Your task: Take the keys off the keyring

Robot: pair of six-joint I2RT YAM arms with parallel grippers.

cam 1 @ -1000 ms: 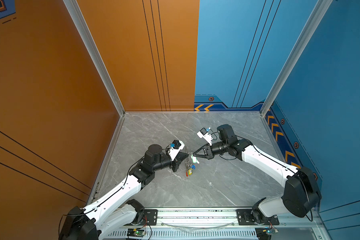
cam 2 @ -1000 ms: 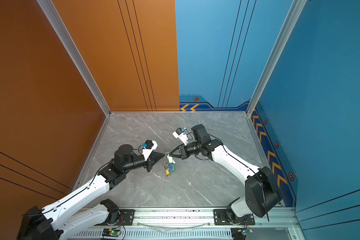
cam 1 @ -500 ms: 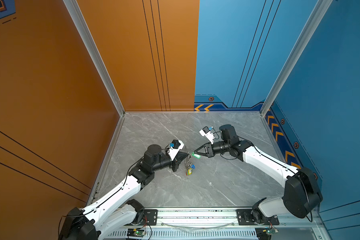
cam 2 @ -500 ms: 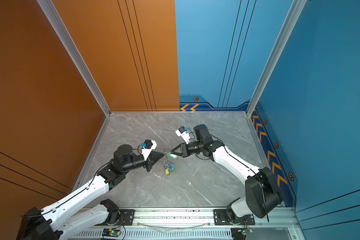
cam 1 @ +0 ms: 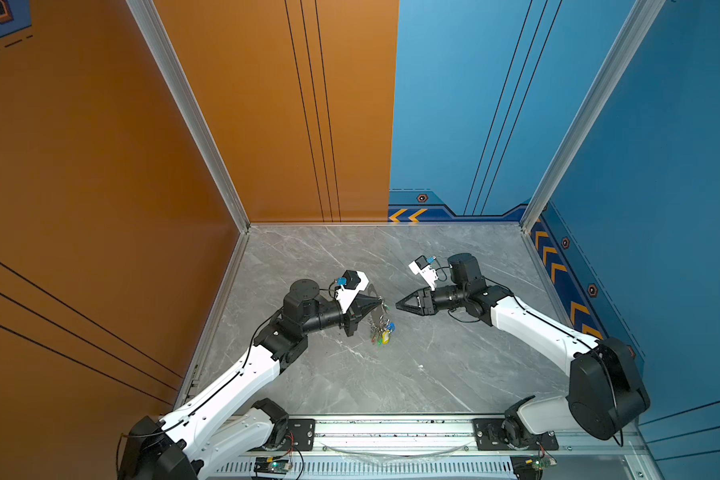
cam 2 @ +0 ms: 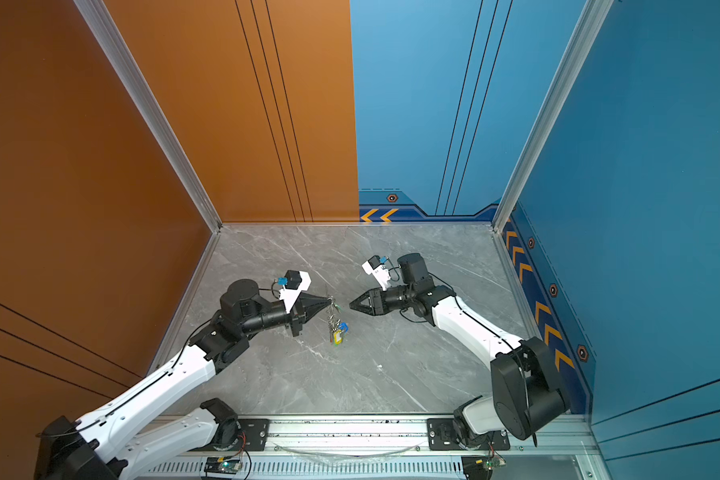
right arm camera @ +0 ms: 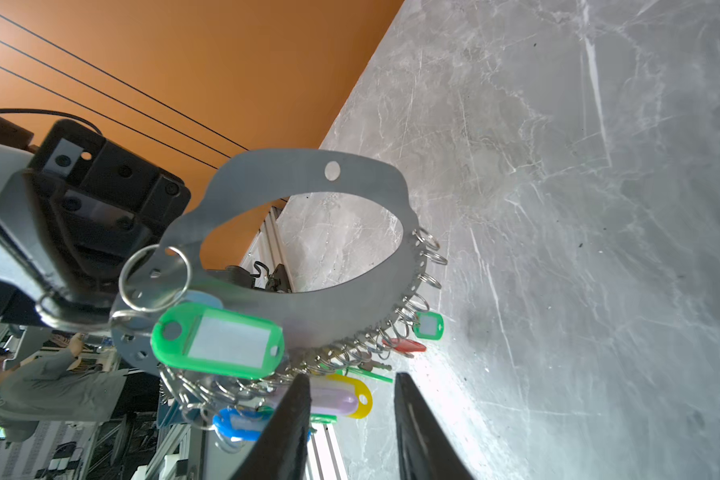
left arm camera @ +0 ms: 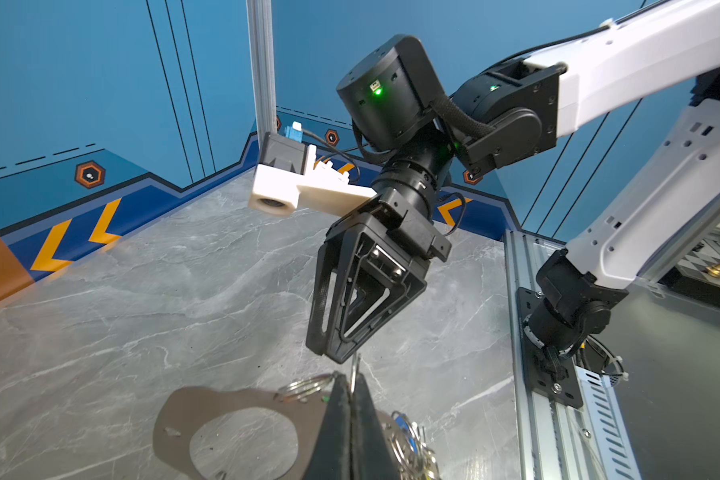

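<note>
Currently left jaws are clamped on the edge of the one keyring (right arm camera: 292,166), holding it up over the worktop (cam 1: 433,374). Keys (right arm camera: 368,365) dangle from its small edge rings. Right wrist view count: at least three green tags (right arm camera: 217,340), one red tag (right arm camera: 406,345), one yellow tag (right arm camera: 352,380), one pale pink tag (right arm camera: 333,399), one blue tag (right arm camera: 229,424). Right jaws apart, gripping nothing, just beside the bunch.

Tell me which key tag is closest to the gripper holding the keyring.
The large green tag, right beside the left gripper; the other coloured tags hang farther along the keyring.
</note>
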